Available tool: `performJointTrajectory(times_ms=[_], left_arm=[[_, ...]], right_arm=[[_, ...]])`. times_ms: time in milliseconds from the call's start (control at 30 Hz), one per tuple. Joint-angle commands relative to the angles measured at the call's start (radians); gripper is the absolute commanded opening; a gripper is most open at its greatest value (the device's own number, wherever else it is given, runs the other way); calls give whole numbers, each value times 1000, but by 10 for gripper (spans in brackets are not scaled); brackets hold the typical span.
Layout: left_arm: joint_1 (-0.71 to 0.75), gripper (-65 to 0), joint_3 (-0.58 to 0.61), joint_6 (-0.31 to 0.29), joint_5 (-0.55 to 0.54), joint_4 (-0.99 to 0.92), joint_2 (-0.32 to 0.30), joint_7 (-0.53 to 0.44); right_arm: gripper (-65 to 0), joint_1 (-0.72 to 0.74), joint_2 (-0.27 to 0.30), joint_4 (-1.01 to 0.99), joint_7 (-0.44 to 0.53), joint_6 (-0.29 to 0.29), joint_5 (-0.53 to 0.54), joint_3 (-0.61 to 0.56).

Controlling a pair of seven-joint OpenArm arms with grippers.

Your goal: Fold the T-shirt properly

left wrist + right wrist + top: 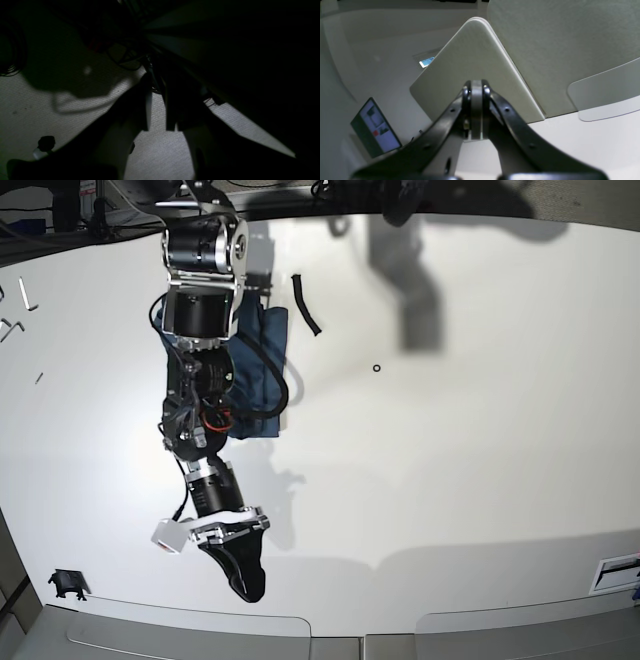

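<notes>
One arm shows over the table (480,440): the right gripper (248,580) hangs near the front edge, clenched on nothing; the T-shirt (262,370) lies folded far behind it, half under that arm; the left gripper (157,127) is dim, its jaws slightly apart, grasp unclear; best open wide first, then pinch a hem corner.

A white table (480,460) carries the T-shirt (262,370), lying folded near its far left part. Just beside the cloth lies a short black strip (305,304), and a small black ring (375,367) sits farther right, apart from both.
</notes>
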Motion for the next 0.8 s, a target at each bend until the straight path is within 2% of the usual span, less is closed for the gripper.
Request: performJointTrajectory(times_ms=[0, 100, 367, 533, 633, 767], left_arm=[[11, -569, 2, -10, 2, 5, 8, -9], [11, -569, 2, -10, 2, 5, 8, -9], [11, -569, 2, -10, 2, 5, 8, -9], [11, -569, 2, -10, 2, 5, 8, -9], [11, -569, 2, -10, 2, 5, 8, -9], [11, -569, 2, -10, 2, 5, 8, -9]], right_arm=[[-650, 34, 3, 17, 33, 14, 0, 5], [-650, 34, 3, 17, 33, 14, -1, 5], [-650, 34, 3, 17, 49, -360, -28, 5], [-650, 33, 3, 17, 114, -529, -150, 5], [-650, 33, 3, 17, 131, -617, -188, 5], [-650, 33, 3, 17, 152, -765, -220, 5]])
